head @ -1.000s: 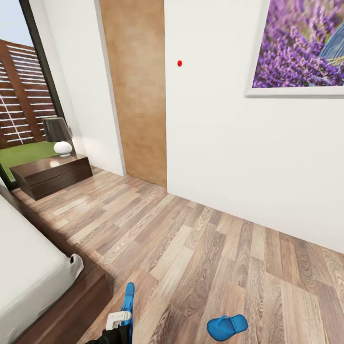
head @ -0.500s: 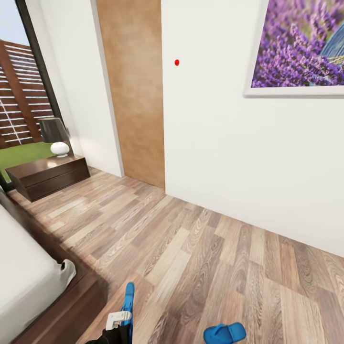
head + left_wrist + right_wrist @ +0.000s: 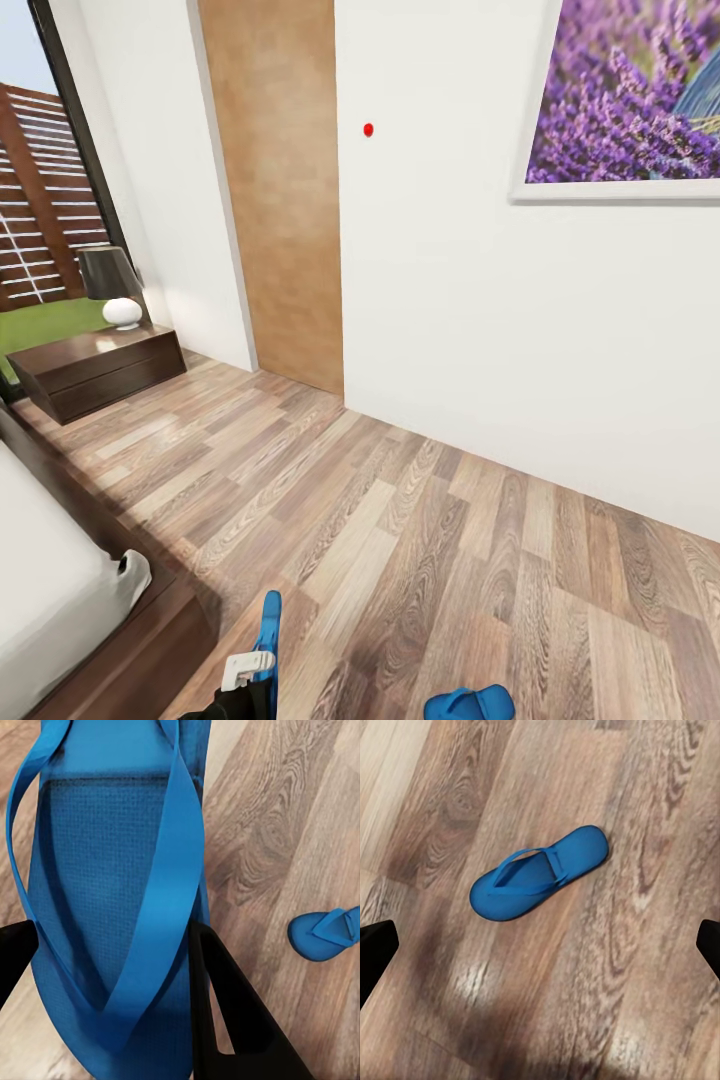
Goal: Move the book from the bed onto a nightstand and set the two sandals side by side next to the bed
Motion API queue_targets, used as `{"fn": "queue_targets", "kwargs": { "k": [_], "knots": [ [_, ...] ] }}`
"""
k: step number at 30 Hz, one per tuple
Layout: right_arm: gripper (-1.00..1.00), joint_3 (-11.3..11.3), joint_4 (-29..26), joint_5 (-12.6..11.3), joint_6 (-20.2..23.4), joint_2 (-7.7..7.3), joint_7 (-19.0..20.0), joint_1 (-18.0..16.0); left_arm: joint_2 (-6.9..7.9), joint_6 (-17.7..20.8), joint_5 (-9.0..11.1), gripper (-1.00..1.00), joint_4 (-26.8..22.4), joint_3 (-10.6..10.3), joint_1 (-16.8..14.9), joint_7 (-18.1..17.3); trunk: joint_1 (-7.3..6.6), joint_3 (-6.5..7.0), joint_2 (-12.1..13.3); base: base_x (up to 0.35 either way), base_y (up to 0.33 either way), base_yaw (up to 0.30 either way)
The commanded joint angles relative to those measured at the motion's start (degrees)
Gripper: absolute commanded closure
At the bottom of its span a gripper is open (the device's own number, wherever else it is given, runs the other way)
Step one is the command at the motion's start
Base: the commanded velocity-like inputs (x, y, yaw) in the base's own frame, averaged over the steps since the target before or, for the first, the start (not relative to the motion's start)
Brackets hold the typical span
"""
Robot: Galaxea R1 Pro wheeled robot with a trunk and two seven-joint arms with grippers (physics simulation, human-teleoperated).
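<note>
My left gripper (image 3: 258, 668) is shut on a bright-blue sandal (image 3: 269, 632) held on edge above the floor, just off the bed's (image 3: 55, 600) foot corner. In the left wrist view that sandal (image 3: 105, 885) sits between the two black fingers (image 3: 225, 1020). The other sandal (image 3: 470, 704) lies flat on the wood floor at the head view's bottom edge. It lies under my right gripper (image 3: 540, 949), which hangs open above that sandal (image 3: 536, 874). A dark-brown nightstand (image 3: 95, 365) stands at the far left. The book is out of view.
A lamp (image 3: 112, 288) stands on the nightstand. A wooden door (image 3: 275, 190) and a white wall with a purple picture (image 3: 630, 95) close off the far side. Wood-plank floor (image 3: 400, 520) stretches between bed and wall.
The whole head view has shifted, so the camera moved: nightstand and bed slid left, and the floor sandal dropped to the bottom edge. The left gripper still holds its sandal.
</note>
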Motion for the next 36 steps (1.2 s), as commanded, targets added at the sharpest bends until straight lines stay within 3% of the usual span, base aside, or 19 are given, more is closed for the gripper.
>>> {"fn": "queue_targets", "kwargs": {
  "k": [1,19,22,25,29,31,33,35,36],
  "knots": [
    [-1.00,-0.1,0.1,-0.3,0.0,0.01,0.3,-0.1,0.04,-0.2,0.3,1.00,0.1,-0.3,0.0,0.0,-0.01,-0.05,0.0,0.000,0.000,0.000],
    [-1.00,-0.1,0.1,-0.3,0.1,-0.01,0.4,0.0,-0.15,-0.1,0.3,1.00,-0.8,-0.4,-0.1,-0.4,-0.01,-0.05,0.0,0.000,0.000,0.000],
    [-1.00,-0.1,0.1,-0.3,0.1,0.02,0.2,0.0,-2.40,2.3,0.3,1.00,-5.9,-0.4,-0.6,-0.6,-0.01,-0.05,0.0,0.000,0.000,0.000],
    [-1.00,-0.1,0.1,-0.2,0.1,0.06,0.0,0.0,-3.90,8.4,0.3,1.00,-13.3,-0.4,-0.9,-0.7,-0.01,-0.05,0.0,0.000,0.000,0.000],
    [-1.00,0.0,0.1,-0.2,0.1,0.09,-0.1,0.0,-4.74,17.0,0.4,1.00,-24.2,-0.4,-1.5,-0.8,-0.01,-0.05,0.0,0.000,0.000,0.000],
    [-1.00,0.1,0.0,-0.3,0.1,0.29,-0.2,0.0,-4.88,18.9,0.5,1.00,-26.7,-0.4,-1.6,-0.9,-0.01,-0.05,0.0,0.000,0.000,0.000],
    [-1.00,0.1,-0.6,-0.3,0.4,1.19,-0.2,-0.1,-4.92,19.5,0.5,1.00,-27.5,-0.4,-1.6,-0.9,-0.01,-0.05,0.0,0.000,0.000,0.000],
    [-1.00,0.1,-1.8,-0.4,0.7,3.55,-1.2,-0.2,-4.89,19.8,0.5,1.00,-28.0,-0.4,-1.6,-0.9,-0.01,-0.05,0.0,0.000,0.000,0.000],
    [-1.00,0.1,-3.5,-0.3,0.8,5.85,-3.4,-0.3,-4.81,19.9,0.5,1.00,-28.1,-0.3,-1.6,-0.9,-0.01,-0.05,0.0,0.000,0.000,0.000]
  ]
}}
